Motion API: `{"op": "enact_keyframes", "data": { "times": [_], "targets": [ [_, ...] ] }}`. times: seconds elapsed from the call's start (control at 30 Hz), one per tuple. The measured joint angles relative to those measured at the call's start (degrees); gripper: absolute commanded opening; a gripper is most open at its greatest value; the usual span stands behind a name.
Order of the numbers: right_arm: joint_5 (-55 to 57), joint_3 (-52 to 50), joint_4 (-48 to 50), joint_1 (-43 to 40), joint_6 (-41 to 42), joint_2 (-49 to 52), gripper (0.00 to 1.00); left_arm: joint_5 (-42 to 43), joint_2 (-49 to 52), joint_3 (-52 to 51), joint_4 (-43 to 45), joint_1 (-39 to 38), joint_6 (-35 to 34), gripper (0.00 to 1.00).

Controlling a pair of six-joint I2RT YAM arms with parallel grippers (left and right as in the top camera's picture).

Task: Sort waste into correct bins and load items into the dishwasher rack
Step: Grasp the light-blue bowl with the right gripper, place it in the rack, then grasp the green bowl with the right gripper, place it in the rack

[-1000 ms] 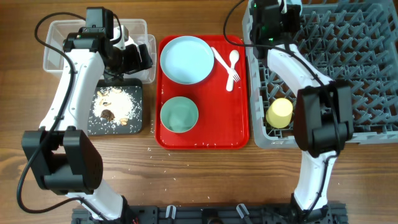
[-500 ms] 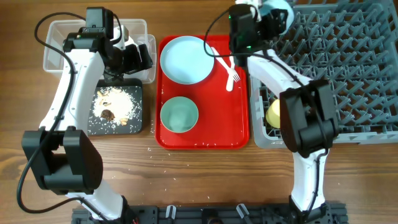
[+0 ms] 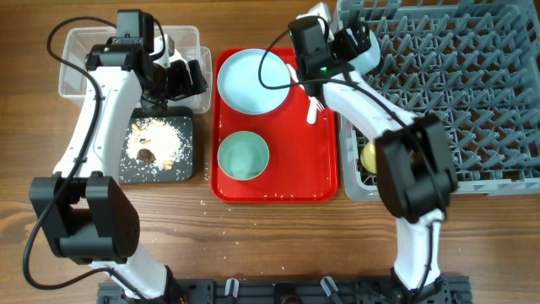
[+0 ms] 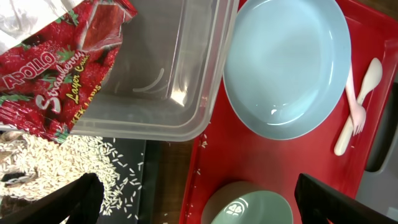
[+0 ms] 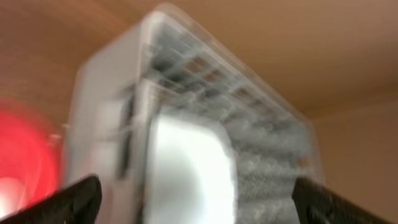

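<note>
My left gripper (image 3: 184, 78) (image 4: 199, 208) hangs open over the gap between the clear tub (image 3: 72, 63) (image 4: 168, 74) and the black tray (image 3: 186, 127) (image 4: 134, 180), holding nothing. The red-and-white wrapper (image 4: 56, 74) lies in the tub. Beige scraps (image 3: 156, 139) (image 4: 37, 162) cover the black tray. On the red tray (image 3: 278, 186) sit a light blue plate (image 3: 253, 80) (image 4: 286, 62), a green bowl (image 3: 243, 156) (image 4: 249, 208) and a white fork and spoon (image 3: 312, 105) (image 4: 360, 93). My right gripper (image 3: 359, 42) (image 5: 205, 199) stands open at the grey rack's (image 3: 472, 93) left edge. Its view is blurred.
A yellow cup (image 3: 369, 156) stands in the rack's front left, partly behind my right arm. Loose crumbs (image 3: 207, 203) dot the wood in front of the red tray. In the right wrist view a pale blurred shape (image 5: 186, 162) lies against the grey rack (image 5: 261, 155).
My right gripper has swung left from the rack's back-left corner to its left edge beside the red tray, and its jaws now stand open. The left arm has not moved.
</note>
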Motion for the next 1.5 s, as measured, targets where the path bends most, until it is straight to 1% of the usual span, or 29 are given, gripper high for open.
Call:
{"op": "enact_keyframes", "data": {
  "times": [0.03,0.07,0.1,0.17,0.2,0.27,0.3,0.33,0.4,0.57,0.63,0.67,0.7,0.77,0.8,0.83,0.87,0.9,1.07,1.23,1.3,1.33,1.4,1.5],
  "targets": [
    [-4.70,0.00,-5.29,0.00,3.32,-1.68,0.99,-0.07,0.00,-0.02,0.02,0.00,0.02,1.00],
    [-14.32,-0.22,-13.27,-0.02,9.25,-5.38,1.00,0.00,0.00,-0.02,0.04,0.00,0.02,1.00],
    [-19.08,-0.15,-15.30,-0.02,11.78,-7.26,1.00,0.00,0.00,0.00,-0.02,0.00,0.02,1.00],
    [-34.77,0.09,-23.87,-0.09,17.51,-11.58,1.00,0.00,0.00,-0.02,0.11,0.00,0.02,1.00],
    [-43.50,0.11,-25.51,-0.09,20.79,-13.66,0.99,0.00,0.00,0.00,-0.02,0.00,0.02,1.00],
    [-54.29,0.11,-27.36,0.15,26.10,-15.08,0.97,0.00,0.00,0.00,-0.02,0.00,0.02,1.00],
    [-58.18,0.02,-28.11,0.44,29.00,-15.15,0.96,0.00,0.00,0.00,-0.02,0.00,0.00,1.00],
    [-61.86,-0.96,-28.26,0.87,32.26,-15.15,0.93,0.00,0.00,0.00,-0.02,0.00,0.00,1.00],
    [-65.70,-4.11,-28.13,1.97,36.98,-15.15,0.85,0.00,0.00,0.00,-0.02,0.00,0.00,1.00],
    [-68.28,-13.75,-24.26,6.95,46.90,-14.93,0.72,0.00,0.00,0.00,0.00,0.00,0.00,1.00],
    [-67.82,-17.03,-21.68,9.01,50.60,-14.93,0.63,0.00,0.00,0.00,-0.02,0.00,0.02,1.00],
    [-67.32,-19.71,-19.47,10.47,52.85,-14.93,0.55,0.00,0.00,0.00,0.00,0.00,0.02,1.00],
    [-67.04,-20.63,-19.12,10.93,53.83,-14.93,0.52,0.00,0.00,0.00,-0.02,0.00,0.00,1.00],
    [-66.10,-22.60,-18.64,11.43,56.63,-14.93,0.39,0.00,0.00,0.00,-0.02,0.00,0.00,1.00],
    [-65.48,-23.34,-18.49,11.43,57.59,-14.93,0.27,0.00,0.00,0.00,-0.02,0.00,0.02,1.00],
    [-65.18,-23.65,-18.43,11.37,58.69,-14.93,0.18,0.00,0.00,0.00,-0.02,0.00,0.02,1.00],
    [-65.00,-23.74,-18.36,11.37,58.75,-14.93,0.07,0.00,0.00,0.00,-0.02,0.00,0.00,1.00],
    [-64.81,-23.76,-18.21,11.39,59.69,-14.93,0.04,0.00,0.00,0.00,0.00,0.00,0.02,1.00],
    [-63.54,-23.78,-18.03,11.39,61.40,-14.93,0.04,0.00,0.00,0.00,-0.02,0.00,0.00,1.00],
    [-63.54,-23.76,-19.02,10.84,61.05,-14.95,0.04,0.00,0.00,0.00,-0.02,0.00,0.00,1.00],
    [-63.14,-23.56,-21.57,9.40,59.34,-15.96,0.04,0.00,0.00,0.00,-0.02,0.00,0.00,1.00],
    [-62.66,-23.50,-22.86,8.61,58.86,-16.92,0.04,0.00,0.00,0.00,-0.02,0.00,0.02,1.00],
    [-59.91,-22.99,-26.62,5.86,57.44,-21.88,0.04,0.00,0.00,0.00,-0.02,0.00,0.02,1.00],
    [-50.69,-20.04,-31.76,1.51,56.35,-32.83,0.04,0.00,0.00,0.00,0.00,0.00,0.00,1.00]
  ]
}}
